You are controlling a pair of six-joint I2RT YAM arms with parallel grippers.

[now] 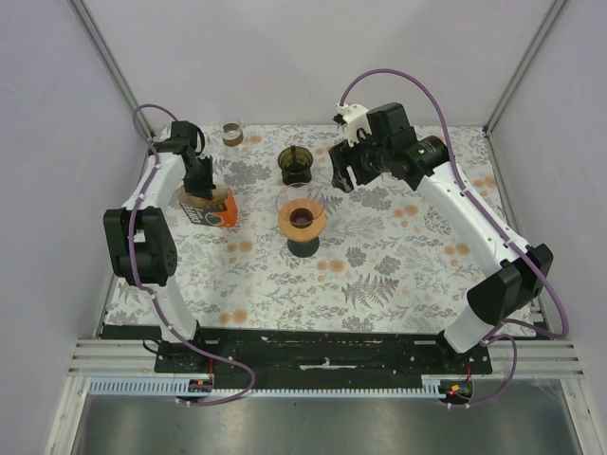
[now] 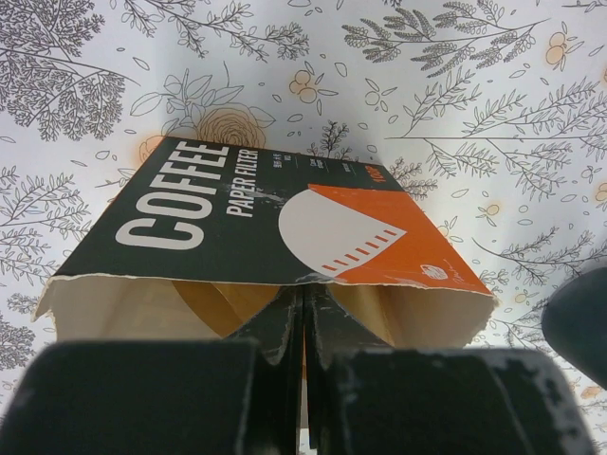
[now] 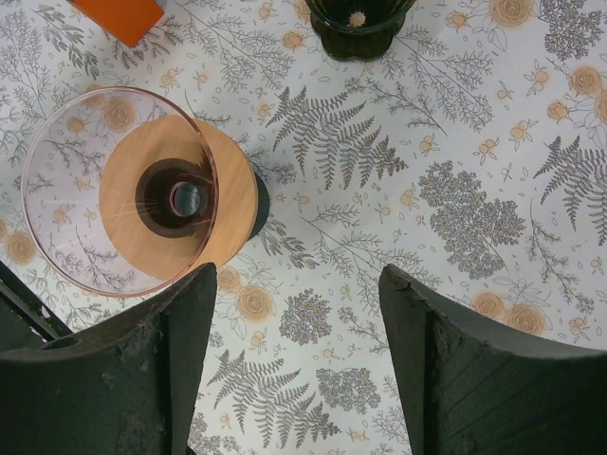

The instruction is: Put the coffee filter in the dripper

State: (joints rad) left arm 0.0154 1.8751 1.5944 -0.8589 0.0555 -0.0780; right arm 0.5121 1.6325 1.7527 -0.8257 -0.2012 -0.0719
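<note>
1. Top external view: the left gripper (image 1: 201, 185) is seen lowered at the open end of the coffee filter box (image 1: 213, 210), which lies on the flowered tablecloth (image 1: 379, 275). The glass dripper (image 1: 302, 216) stands near the box to its right, with a dark cup (image 1: 295, 164) behind it. The right gripper (image 1: 341, 175) is held above the cloth, right of the cup.
2. Left wrist view: the fingers are pressed together in the box's torn mouth, where brown paper filters (image 2: 216, 303) are seen. Whether a filter is pinched cannot be told.
3. Right wrist view: the jaws are spread wide above the cloth, and the dripper is seen with no filter in it.
</note>
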